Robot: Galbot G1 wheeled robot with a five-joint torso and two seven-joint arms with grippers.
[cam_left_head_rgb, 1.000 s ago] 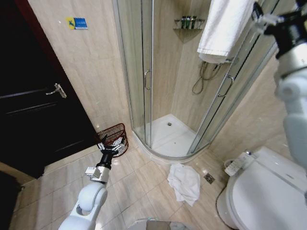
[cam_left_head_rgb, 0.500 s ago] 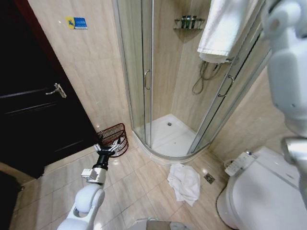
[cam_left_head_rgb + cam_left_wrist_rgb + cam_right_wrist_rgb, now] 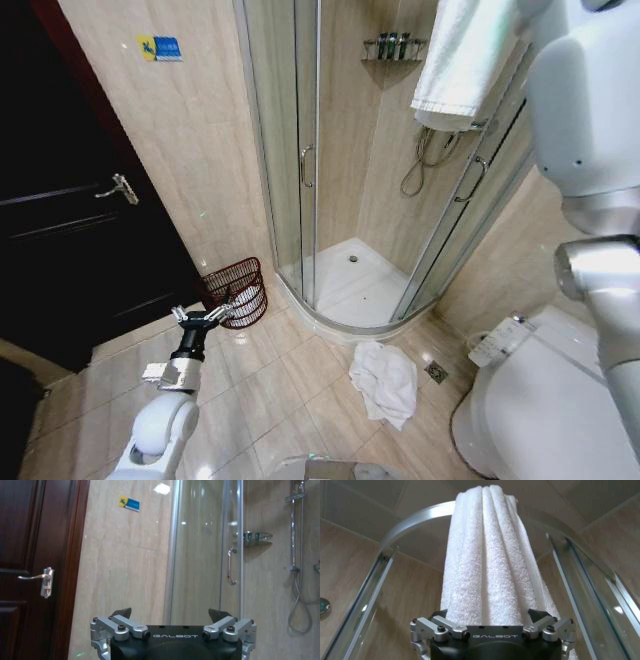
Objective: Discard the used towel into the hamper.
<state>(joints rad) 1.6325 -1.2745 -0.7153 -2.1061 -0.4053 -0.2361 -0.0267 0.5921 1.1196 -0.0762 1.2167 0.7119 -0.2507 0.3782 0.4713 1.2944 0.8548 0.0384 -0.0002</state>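
Towel [image 3: 490, 555] hangs over the shower rail, its folds between the spread jaws of the right tool [image 3: 492, 624], not yet pinched. Hamper [image 3: 237, 290] waits on the floor beside the spread left tool [image 3: 203, 317]. Task looks barely begun.

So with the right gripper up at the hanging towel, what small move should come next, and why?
Probably close the right gripper on the white towel. In the right wrist view the fingers stand open on either side of the towel, which hangs over the shower frame, not yet gripped. The hamper sits on the floor by the shower, with the left gripper open nearby.
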